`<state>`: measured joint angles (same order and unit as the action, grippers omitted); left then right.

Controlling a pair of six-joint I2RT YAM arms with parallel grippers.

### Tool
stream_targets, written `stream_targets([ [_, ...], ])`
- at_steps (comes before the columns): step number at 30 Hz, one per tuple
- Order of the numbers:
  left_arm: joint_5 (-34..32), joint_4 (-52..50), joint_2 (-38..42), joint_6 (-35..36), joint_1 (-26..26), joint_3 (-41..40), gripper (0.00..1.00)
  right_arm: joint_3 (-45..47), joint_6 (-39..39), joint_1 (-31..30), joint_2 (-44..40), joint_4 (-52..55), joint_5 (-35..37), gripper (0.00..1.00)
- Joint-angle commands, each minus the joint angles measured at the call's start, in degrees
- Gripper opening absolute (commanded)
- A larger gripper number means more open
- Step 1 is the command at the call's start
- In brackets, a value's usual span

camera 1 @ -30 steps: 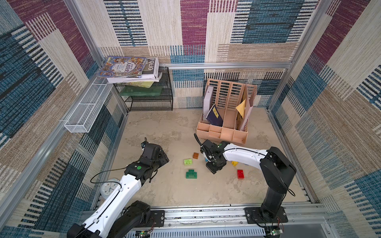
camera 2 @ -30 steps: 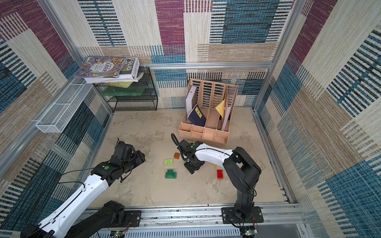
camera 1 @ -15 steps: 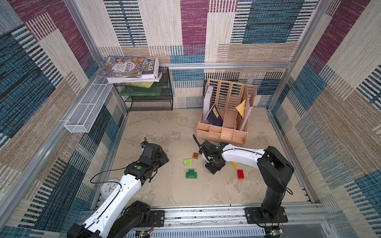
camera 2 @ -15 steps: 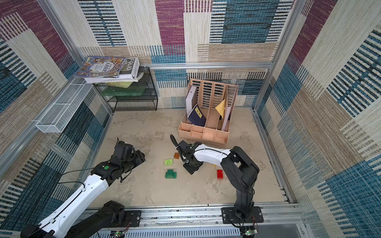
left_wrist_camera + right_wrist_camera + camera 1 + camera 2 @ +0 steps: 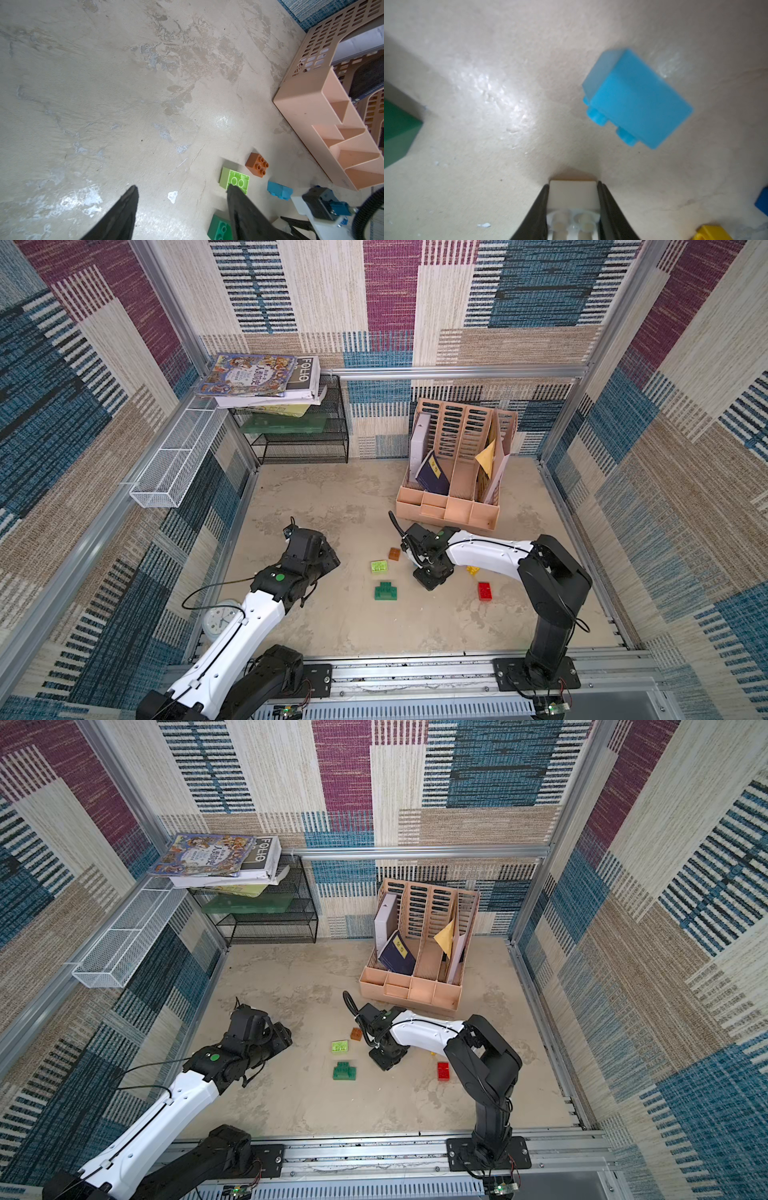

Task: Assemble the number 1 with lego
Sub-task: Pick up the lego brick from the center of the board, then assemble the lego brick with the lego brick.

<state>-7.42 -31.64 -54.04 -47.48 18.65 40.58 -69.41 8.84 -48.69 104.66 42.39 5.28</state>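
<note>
With the right gripper I'm pinching the cream brick. The dark green piece that I judge it is heading for is lying just to its left, nearer this arm than the left gripper, whose jaws are hanging spread and empty by the lime brick. The blue brick is lying on its side just ahead, and the peach organizer is holding only books and papers.
</note>
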Motion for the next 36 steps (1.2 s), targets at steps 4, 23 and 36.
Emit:
stream_targets([
  [4,1.7,1.2,0.2,0.1,-0.7,-1.6,0.71,-6.3,-8.9,-1.9,-2.8,3.4,-0.9,0.27],
  [23,9.0,3.7,2.8,-3.7,-6.9,-9.2,0.71,-23.4,-32.6,-14.1,4.7,11.2,-3.9,0.2],
  [36,10.1,3.2,4.1,-2.5,-9.1,-9.7,0.71,-26.6,-34.9,-14.2,8.8,12.7,-6.1,0.19],
])
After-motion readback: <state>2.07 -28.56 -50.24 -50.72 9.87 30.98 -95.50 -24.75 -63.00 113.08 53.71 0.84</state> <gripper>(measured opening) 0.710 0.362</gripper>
